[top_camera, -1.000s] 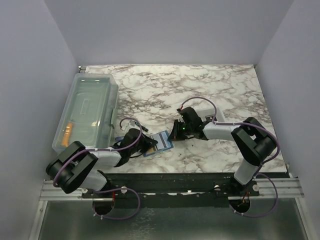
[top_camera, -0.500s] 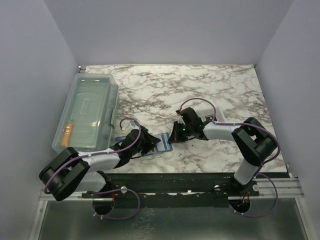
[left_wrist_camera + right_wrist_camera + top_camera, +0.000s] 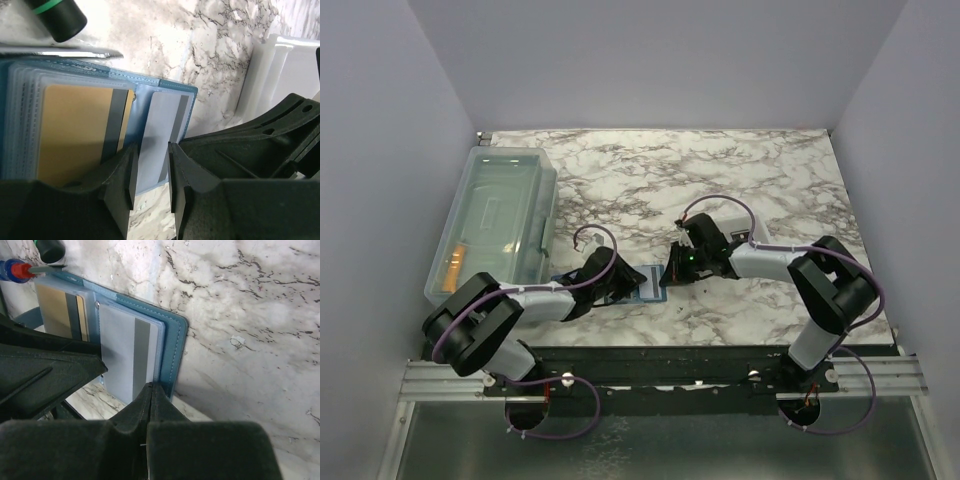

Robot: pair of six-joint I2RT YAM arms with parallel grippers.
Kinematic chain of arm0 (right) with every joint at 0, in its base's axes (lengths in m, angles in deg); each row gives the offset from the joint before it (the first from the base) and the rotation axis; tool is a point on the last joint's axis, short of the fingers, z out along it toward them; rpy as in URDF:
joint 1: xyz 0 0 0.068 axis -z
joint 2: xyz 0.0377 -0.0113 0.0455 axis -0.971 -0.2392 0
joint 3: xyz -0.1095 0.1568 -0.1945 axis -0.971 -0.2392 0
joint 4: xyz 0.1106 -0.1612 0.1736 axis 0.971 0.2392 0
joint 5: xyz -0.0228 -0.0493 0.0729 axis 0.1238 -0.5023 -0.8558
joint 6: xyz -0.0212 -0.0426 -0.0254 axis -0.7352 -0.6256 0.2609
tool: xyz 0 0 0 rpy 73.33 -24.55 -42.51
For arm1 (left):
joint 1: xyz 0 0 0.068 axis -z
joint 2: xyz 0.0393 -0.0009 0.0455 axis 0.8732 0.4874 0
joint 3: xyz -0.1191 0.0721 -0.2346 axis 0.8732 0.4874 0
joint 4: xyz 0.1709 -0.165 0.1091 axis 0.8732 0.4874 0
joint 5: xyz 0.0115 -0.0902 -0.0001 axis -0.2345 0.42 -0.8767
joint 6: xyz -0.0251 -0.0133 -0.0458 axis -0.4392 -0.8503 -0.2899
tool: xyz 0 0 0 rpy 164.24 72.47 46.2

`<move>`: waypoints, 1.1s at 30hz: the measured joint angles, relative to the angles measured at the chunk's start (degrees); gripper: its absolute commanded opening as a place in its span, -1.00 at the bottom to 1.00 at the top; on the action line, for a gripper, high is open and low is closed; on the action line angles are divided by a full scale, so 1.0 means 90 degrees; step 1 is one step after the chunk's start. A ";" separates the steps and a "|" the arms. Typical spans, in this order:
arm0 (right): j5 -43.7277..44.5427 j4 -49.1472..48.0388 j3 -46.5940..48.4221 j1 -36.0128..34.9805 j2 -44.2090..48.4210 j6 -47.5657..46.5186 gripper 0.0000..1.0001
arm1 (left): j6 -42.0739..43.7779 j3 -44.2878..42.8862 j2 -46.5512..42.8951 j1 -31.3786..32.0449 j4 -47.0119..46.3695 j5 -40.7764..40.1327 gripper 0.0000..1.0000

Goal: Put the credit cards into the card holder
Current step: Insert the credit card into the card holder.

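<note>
The teal-blue card holder (image 3: 172, 90) lies open on the marble, its clear sleeves up. A golden credit card (image 3: 72, 132) sits in a left sleeve, also visible as the gold card (image 3: 57, 310) in the right wrist view. A pale grey card (image 3: 160, 127) fills the right sleeve. My left gripper (image 3: 151, 150) is open, its fingers straddling the near edge of that right sleeve with nothing clamped. My right gripper (image 3: 151, 386) is shut, its tip touching the card holder (image 3: 175, 347) at its near edge. From above, both grippers (image 3: 632, 283) (image 3: 667, 275) meet over the card holder (image 3: 648, 283).
A large clear bin (image 3: 495, 225) stands at the left with an orange-gold item (image 3: 453, 265) inside. A white tray (image 3: 725, 215) lies behind the right gripper. A black marker with a green band (image 3: 55, 17) and a red-and-blue tool (image 3: 15, 270) lie beside the card holder.
My left gripper went from shut to open and slid right over the card holder, covering more of it. The right gripper stayed shut in place.
</note>
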 measured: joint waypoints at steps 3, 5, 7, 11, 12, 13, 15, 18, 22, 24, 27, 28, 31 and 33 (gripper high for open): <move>-0.0002 0.0104 0.0000 0.0012 0.0053 0.0000 -0.98 | 0.0175 -0.0046 -0.0005 0.0002 0.0036 0.0024 -0.08; -0.0012 0.0192 0.0000 0.0005 0.0109 0.0010 -0.90 | 0.0240 -0.0034 -0.0177 0.0007 0.0182 0.0029 0.02; -0.0015 0.0284 0.0000 0.0005 0.0199 0.0024 -0.74 | 0.0294 0.0010 -0.0476 0.0002 0.0386 0.0051 0.07; -0.0022 0.0398 0.0000 0.0005 0.0454 0.0070 -0.55 | 0.0593 -0.0085 -0.0976 -0.0153 0.1081 0.0294 0.05; -0.0027 0.0401 -0.0002 0.0007 0.0525 0.0090 -0.53 | 0.0714 -0.0185 -0.1027 -0.0194 0.1309 0.0359 -0.03; -0.0044 0.0401 -0.0005 0.0012 0.0593 0.0114 -0.52 | 0.0809 -0.0272 -0.1052 -0.0226 0.1452 0.0420 -0.16; -0.0100 0.0389 -0.0015 0.0019 0.0709 0.0175 -0.49 | 0.1035 -0.0464 -0.1103 -0.0291 0.1688 0.0556 -0.42; -0.0185 0.0289 -0.0083 0.0073 0.0777 0.0279 -0.48 | 0.1316 -0.0583 -0.1086 -0.0364 0.1683 0.0823 -0.68; -0.0364 0.0131 -0.0257 0.0185 0.0767 0.0442 -0.48 | 0.1608 -0.0673 -0.0551 -0.0542 0.1443 0.1292 -0.88; -0.0464 0.0027 -0.0289 0.0231 0.0724 0.0508 -0.43 | 0.1712 -0.0687 -0.0189 -0.0631 0.1277 0.1464 -0.92; -0.0590 -0.0160 -0.0313 0.0279 0.0656 0.0605 -0.36 | 0.1792 -0.0687 0.0153 -0.0712 0.1124 0.1617 -0.94; -0.0629 -0.0231 -0.0328 0.0296 0.0641 0.0629 -0.35 | 0.1809 -0.0685 0.0233 -0.0719 0.1069 0.1649 -0.94; -0.0746 -0.0408 -0.0389 0.0321 0.0617 0.0714 -0.33 | 0.1826 -0.0665 0.0386 -0.0736 0.0850 0.1746 -0.98; -0.0789 -0.0471 -0.0415 0.0321 0.0583 0.0743 -0.32 | 0.1821 -0.0653 0.0449 -0.0765 0.0714 0.1795 -1.00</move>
